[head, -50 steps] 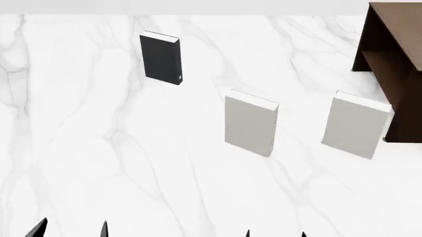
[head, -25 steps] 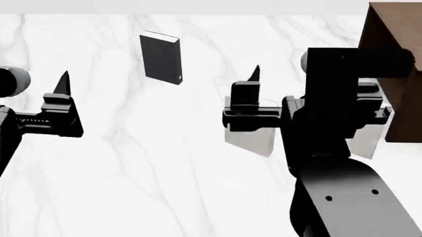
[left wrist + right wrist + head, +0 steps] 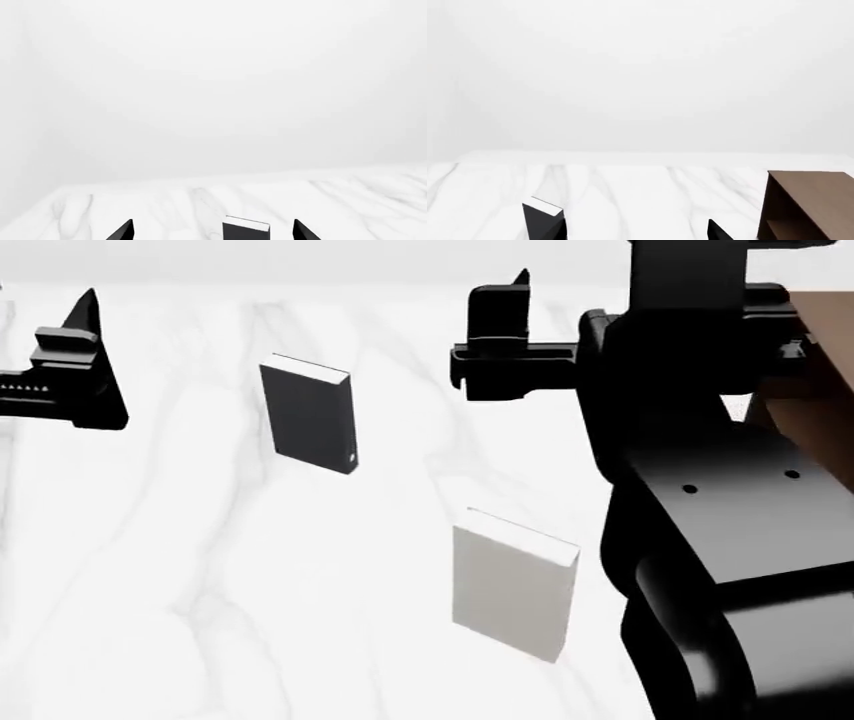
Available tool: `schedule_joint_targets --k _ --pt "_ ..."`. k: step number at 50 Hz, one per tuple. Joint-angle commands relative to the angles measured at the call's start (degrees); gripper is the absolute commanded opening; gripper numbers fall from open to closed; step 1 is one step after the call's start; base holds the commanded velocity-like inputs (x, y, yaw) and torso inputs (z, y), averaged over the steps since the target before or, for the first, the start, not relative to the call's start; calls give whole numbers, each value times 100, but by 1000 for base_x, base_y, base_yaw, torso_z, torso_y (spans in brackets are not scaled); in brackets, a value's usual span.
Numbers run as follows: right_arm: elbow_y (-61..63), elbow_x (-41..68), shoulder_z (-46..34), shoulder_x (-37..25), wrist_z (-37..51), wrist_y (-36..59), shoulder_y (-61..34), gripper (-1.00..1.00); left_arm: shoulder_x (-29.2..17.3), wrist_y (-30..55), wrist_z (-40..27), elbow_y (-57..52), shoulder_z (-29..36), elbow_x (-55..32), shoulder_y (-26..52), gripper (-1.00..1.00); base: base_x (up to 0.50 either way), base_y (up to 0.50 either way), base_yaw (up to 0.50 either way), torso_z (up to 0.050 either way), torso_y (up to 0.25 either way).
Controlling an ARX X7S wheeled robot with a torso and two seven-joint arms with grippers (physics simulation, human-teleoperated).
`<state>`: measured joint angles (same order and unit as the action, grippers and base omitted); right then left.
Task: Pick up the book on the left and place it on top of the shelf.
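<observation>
The black book (image 3: 310, 412) stands upright on the white marble table (image 3: 200, 570), far left of the books. It also shows in the left wrist view (image 3: 245, 231), ahead between the tips, and in the right wrist view (image 3: 544, 220). My left gripper (image 3: 212, 232) is open and empty, raised left of the book; one of its fingers (image 3: 83, 350) shows in the head view. My right gripper (image 3: 637, 233) is open and empty, raised right of the book, with both fingers (image 3: 514, 335) in view. The dark brown shelf (image 3: 804, 205) stands at the far right (image 3: 830, 415), mostly behind my right arm.
A light grey book (image 3: 514, 585) stands upright nearer to me, just left of my right arm (image 3: 721, 540). The arm fills the right side of the head view and hides what lies behind it. A white wall rises behind the table.
Both arms have risen from the bottom edge high into the head view. The head view has shifted, so the books sit lower in it. The right arm now hides the second grey book.
</observation>
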<state>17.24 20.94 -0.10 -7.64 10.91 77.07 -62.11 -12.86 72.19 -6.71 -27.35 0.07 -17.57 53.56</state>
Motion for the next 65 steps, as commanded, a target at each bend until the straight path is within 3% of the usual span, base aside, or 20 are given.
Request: schedule_joint_targets --k 1,57,65 --pt "-59 84 -51 3 21 117 -109 100 -54 25 -18 -12 -48 -35 68 100 500 0 0 0 15" --pt "-208 216 -412 -148 147 -154 63 100 -133 -96 -100 25 -66 -177 -21 100 500 0 0 0 1" --pt "-255 260 -448 -160 142 -122 -10 100 -149 -79 -112 1 -75 -206 -27 100 35 0 0 0 2"
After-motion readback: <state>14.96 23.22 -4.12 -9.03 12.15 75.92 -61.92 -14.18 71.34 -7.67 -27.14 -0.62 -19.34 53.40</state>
